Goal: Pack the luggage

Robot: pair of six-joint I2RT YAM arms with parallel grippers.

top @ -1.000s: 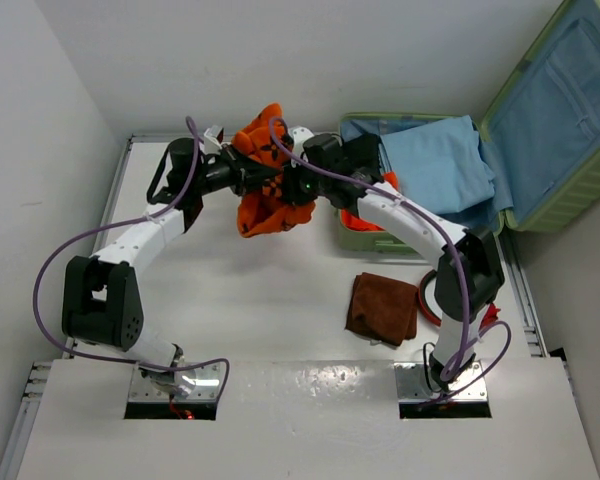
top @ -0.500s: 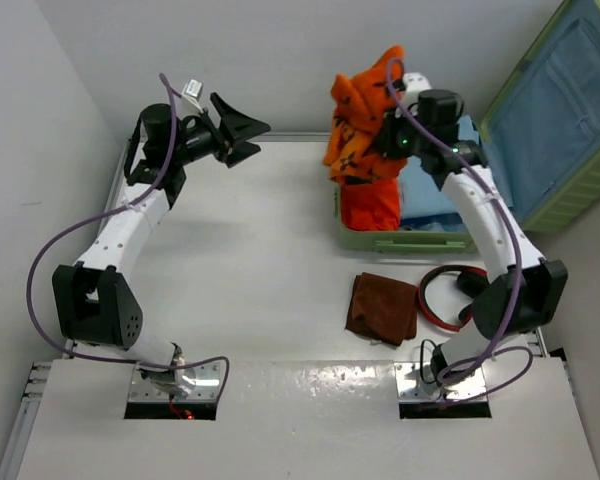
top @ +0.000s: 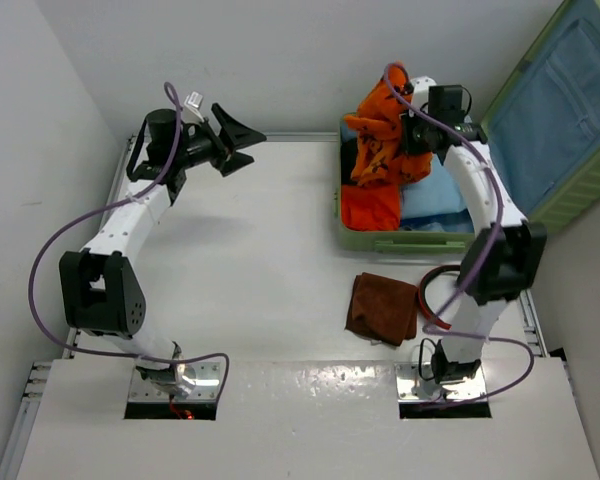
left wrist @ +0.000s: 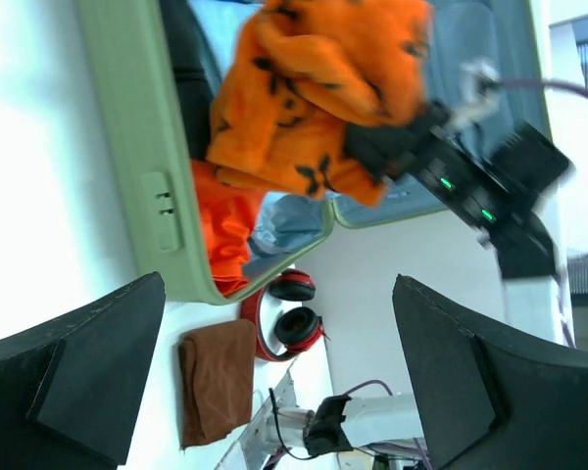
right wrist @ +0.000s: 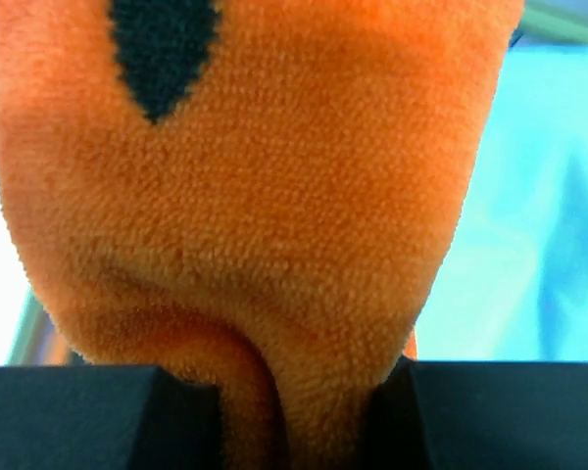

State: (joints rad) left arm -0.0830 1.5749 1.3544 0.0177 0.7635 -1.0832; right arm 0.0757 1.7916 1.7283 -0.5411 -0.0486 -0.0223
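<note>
The luggage (top: pixel 400 243) lies open at the back right, its lid (top: pixel 570 110) leaning off to the right. A light blue cloth (top: pixel 442 195) and a red-orange cloth (top: pixel 370 212) lie inside it. My right gripper (top: pixel 412 135) is shut on an orange fleece garment with black marks (top: pixel 378 140), which hangs over the suitcase's left half. The right wrist view is filled by that fleece (right wrist: pixel 255 196), pinched between the jaws of the right gripper (right wrist: pixel 294 392). My left gripper (top: pixel 245 142) stands open and empty at the back left, facing the luggage (left wrist: pixel 137 147) and the garment (left wrist: pixel 314 88).
A folded brown cloth (top: pixel 383 308) lies on the table in front of the suitcase. Red headphones (top: pixel 442 295) sit to its right, partly behind the right arm. White walls close in the back and left.
The left gripper let go of the orange garment, opened wide and drew back to the left. The right arm carried the garment to the right, over the suitcase.
</note>
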